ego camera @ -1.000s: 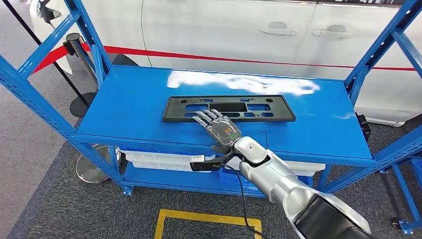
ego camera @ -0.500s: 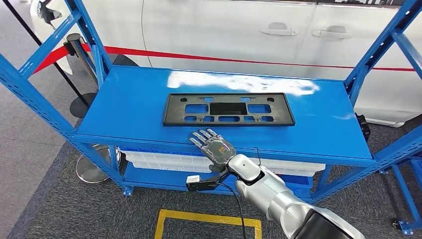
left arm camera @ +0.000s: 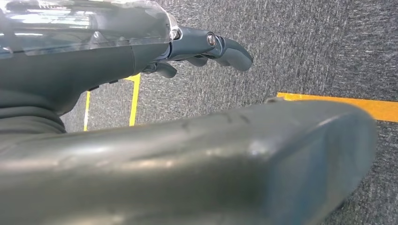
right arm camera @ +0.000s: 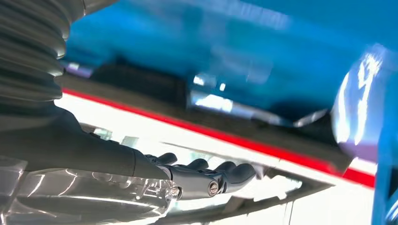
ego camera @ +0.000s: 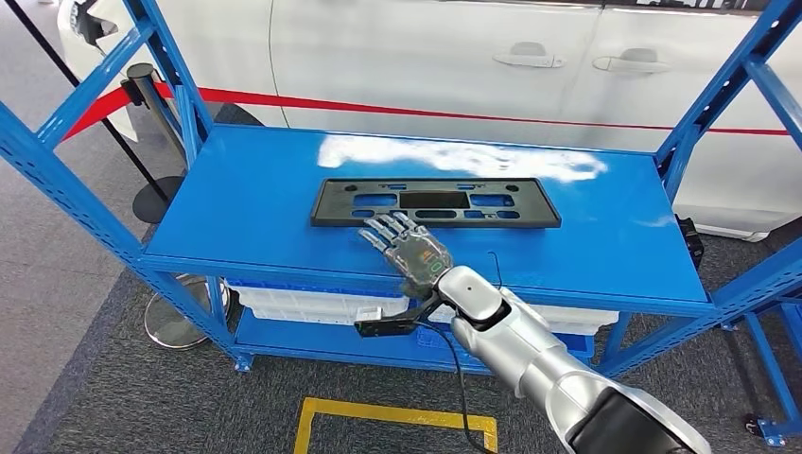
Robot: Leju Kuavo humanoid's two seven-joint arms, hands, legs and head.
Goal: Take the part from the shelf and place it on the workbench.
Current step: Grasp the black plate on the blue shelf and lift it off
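Here the right hand [ego camera: 409, 248] is hovering, fingers spread and holding nothing, at the near edge of the black part [ego camera: 435, 202] lying flat mid-shelf [ego camera: 236, 199] — it should be sliding fingertips under that edge before closing.

Head high, facing shelf [ego camera: 284, 203]; wrists close (turned).

Shelf [ego camera: 246, 203] bright blue, glossy with white glare. Part [ego camera: 530, 215] matte black. Right robot hand [ego camera: 409, 248] grey with a clear cover (small green and orange spots on it), arm silver. Car [ego camera: 454, 57] white behind a thin red barrier belt. Floor [ego camera: 142, 407] dark grey carpet, yellow line [ego camera: 397, 412]. Bin [ego camera: 303, 305] white.
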